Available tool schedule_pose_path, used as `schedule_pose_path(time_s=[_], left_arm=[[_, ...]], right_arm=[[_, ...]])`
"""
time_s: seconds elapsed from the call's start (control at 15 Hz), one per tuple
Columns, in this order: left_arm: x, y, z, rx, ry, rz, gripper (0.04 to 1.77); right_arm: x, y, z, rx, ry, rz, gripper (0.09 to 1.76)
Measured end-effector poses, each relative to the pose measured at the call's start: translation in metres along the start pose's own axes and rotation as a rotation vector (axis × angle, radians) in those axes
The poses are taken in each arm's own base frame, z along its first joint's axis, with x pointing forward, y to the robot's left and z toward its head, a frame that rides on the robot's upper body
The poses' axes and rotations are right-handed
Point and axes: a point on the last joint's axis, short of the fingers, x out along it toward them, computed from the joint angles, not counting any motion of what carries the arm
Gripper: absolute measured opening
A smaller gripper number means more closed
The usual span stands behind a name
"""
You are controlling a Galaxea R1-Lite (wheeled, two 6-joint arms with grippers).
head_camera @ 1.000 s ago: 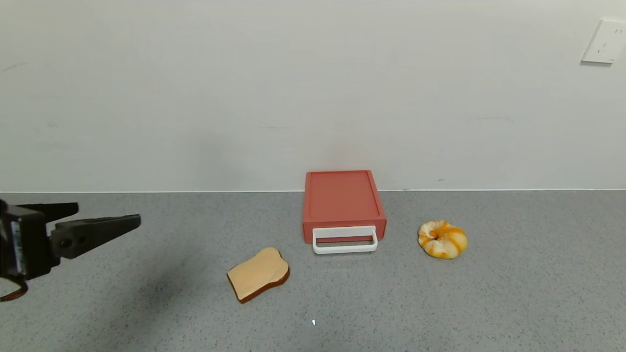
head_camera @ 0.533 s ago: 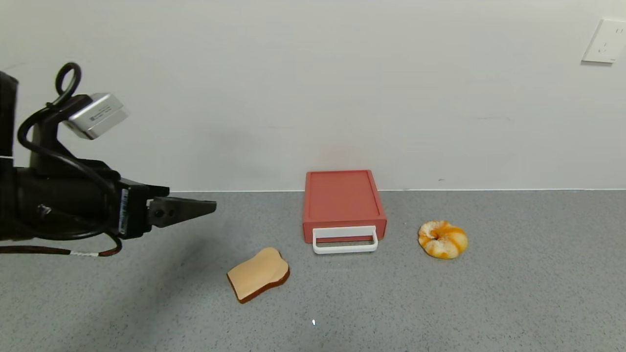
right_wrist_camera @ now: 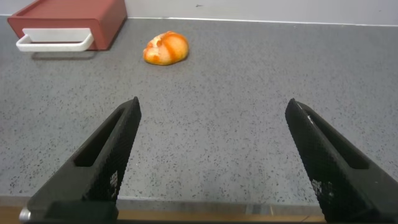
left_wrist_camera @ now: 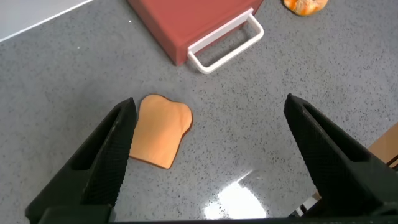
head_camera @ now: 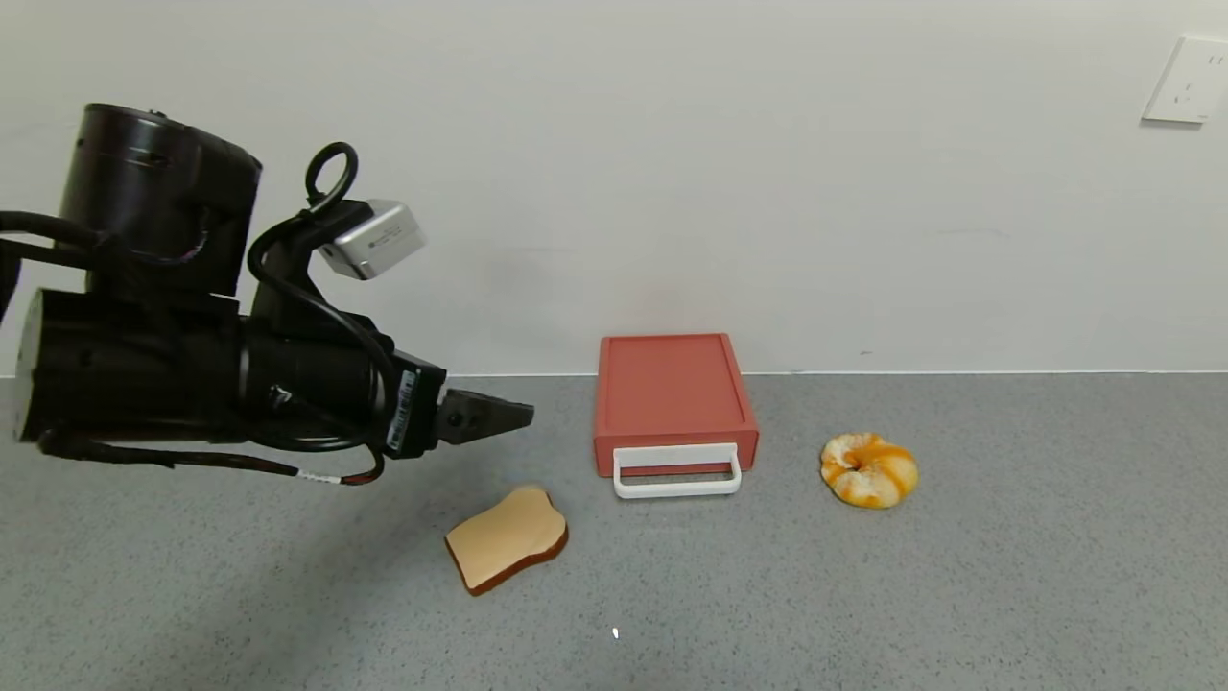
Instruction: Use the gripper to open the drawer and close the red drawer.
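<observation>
Behind the left claw (head_camera: pixel 518 415), tabletop (head_camera: pixel 959 576) hidden.

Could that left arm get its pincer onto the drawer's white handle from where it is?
Probably yes: the left pincer hangs open above the counter, and only bare surface lies between it and the white handle; the bread slice sits off to the side.

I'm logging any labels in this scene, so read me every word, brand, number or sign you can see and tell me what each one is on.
No text here can be read.
Silver box on the left gripper: a line of dark print, too small to read.
White sticker on the left gripper's body: barcode-like print, too blurred to read.
Wall socket: no readable marking.
Drawer, bread slice and pastry: no text.
</observation>
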Motion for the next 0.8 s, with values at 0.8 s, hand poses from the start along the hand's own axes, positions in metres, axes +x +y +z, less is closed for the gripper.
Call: schedule_pose_path(time_s=[0.8], left_arm=[[0.08,-0.037,0.009,-0.123,0.111,0.027,1.62]], right_arm=[[0.0,0.0,0.0,0.0,0.0,0.0,1.71]])
